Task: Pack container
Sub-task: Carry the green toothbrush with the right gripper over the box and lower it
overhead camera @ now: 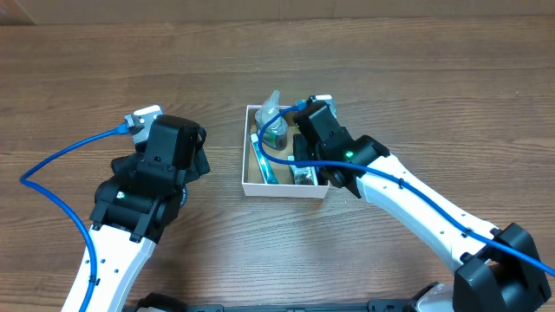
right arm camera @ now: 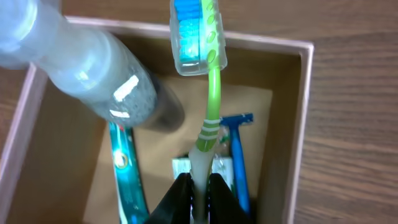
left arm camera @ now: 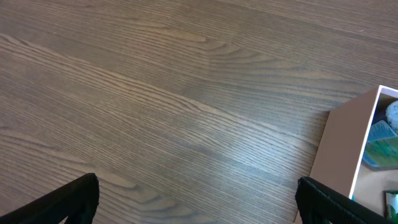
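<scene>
Right gripper (right arm camera: 199,188) clamps toothbrush (right arm camera: 212,106) handle, container (right arm camera: 304,99) below it; handle end hidden between fingers. Left gripper (left arm camera: 199,202) spread wide, empty, tips cropped.

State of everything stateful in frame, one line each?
container: open, partly packed.
toothbrush: head capped, gripped by right gripper over container.
bottle: in container, leaning.
razor: lying in container.
teal tube: lying in container.
left gripper: open, empty, over table.
right gripper: shut on toothbrush.
</scene>
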Robot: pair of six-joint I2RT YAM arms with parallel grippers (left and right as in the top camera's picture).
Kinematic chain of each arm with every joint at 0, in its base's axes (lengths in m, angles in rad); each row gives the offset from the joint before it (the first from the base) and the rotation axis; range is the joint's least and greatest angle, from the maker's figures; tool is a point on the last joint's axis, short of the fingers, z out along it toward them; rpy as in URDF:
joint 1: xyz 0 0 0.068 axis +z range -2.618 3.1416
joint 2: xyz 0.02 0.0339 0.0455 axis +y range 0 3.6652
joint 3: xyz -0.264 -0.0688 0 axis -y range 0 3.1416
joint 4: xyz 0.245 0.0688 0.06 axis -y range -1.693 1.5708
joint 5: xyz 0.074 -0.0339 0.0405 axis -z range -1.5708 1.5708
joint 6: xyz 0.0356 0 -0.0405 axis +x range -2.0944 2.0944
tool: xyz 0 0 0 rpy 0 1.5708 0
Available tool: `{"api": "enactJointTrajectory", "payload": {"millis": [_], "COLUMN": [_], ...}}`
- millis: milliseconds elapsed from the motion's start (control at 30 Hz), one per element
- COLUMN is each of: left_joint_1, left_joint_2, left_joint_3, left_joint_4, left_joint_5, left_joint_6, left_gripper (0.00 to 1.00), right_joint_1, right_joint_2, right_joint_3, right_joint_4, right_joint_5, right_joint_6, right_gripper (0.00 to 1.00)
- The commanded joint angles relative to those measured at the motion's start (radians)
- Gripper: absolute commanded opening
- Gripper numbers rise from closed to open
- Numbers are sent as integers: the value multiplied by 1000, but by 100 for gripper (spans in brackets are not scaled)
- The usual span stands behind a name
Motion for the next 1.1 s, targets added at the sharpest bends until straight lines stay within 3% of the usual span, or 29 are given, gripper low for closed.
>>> {"api": "enactJointTrajectory", "payload": {"millis": [0,700,767,933,967,1067], "left_joint_1": [5,5,5,5,5,5], "left_joint_2": [4,4,4,4,4,4], "left_joint_3": [14,14,14,14,14,14], "left_joint_4": [4,5,5,4,4,5], "left_joint_5": [-13,-13,-13,-13,-13,-13], "left_joint_6": [10,10,10,10,10,10], "left_gripper": [100,100,100,100,100,100], "right_joint_1": [2,2,2,2,2,2], "right_joint_2": [5,76,77,77,77,70], "right_joint_3": [23,18,18,18,18,28], "right_joint_4": [-27,34,34,37,39,30], "right_joint_5": [18,18,18,18,18,18], "right_joint_6": [1,-29,-29,-33,-33,-59], "right_gripper": [11,13,21,22,29,38]}}
